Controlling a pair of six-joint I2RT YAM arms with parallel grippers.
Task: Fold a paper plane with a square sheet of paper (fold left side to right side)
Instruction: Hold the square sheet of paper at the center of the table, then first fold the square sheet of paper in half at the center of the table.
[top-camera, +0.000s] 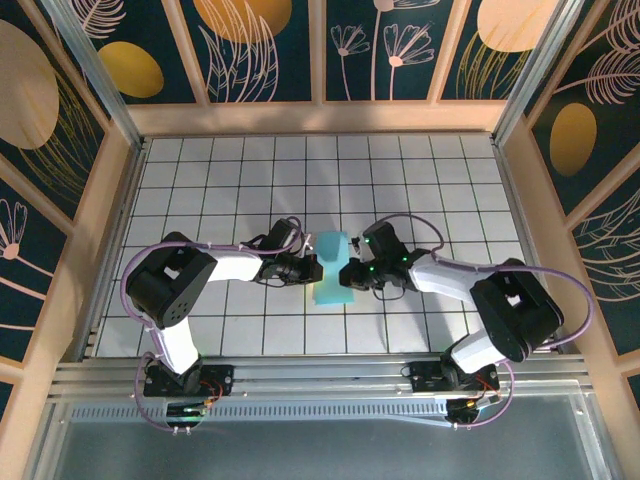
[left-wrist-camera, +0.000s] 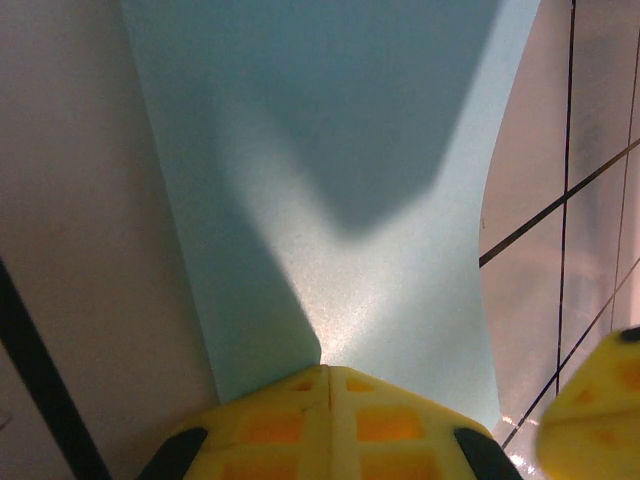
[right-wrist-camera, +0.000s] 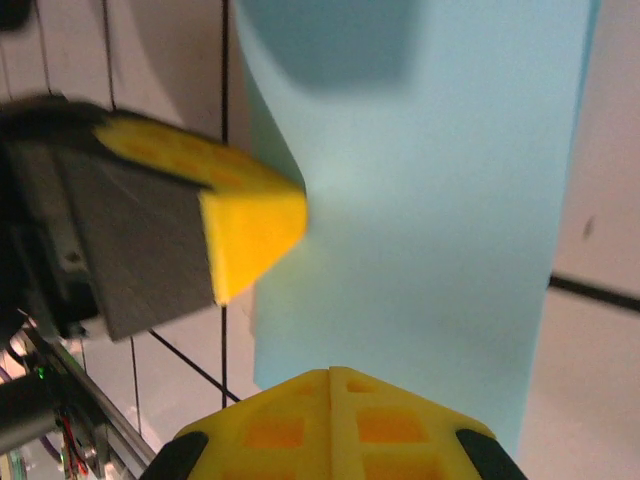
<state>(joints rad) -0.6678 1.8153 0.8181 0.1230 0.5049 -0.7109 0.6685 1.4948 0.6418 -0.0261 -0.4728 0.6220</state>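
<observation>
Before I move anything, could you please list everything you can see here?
paper: one, light teal, lying as a narrow strip mid-table between the two grippers
table: one, white tiles with dark grid lines, spanning the enclosure
walls: three, dark teal panels with gold and pink plant prints in pale wooden frames, at the far side and both flanks
rail: one, silver metal, along the near edge under the arm bases
left arm: one, white and black with purple cable, reaching in from near left
right arm: one, same colours, reaching in from near right
left gripper: one, yellow fingers, shut, tips at the paper's left side
right gripper: one, yellow fingers, shut, tips at the paper's right side
</observation>
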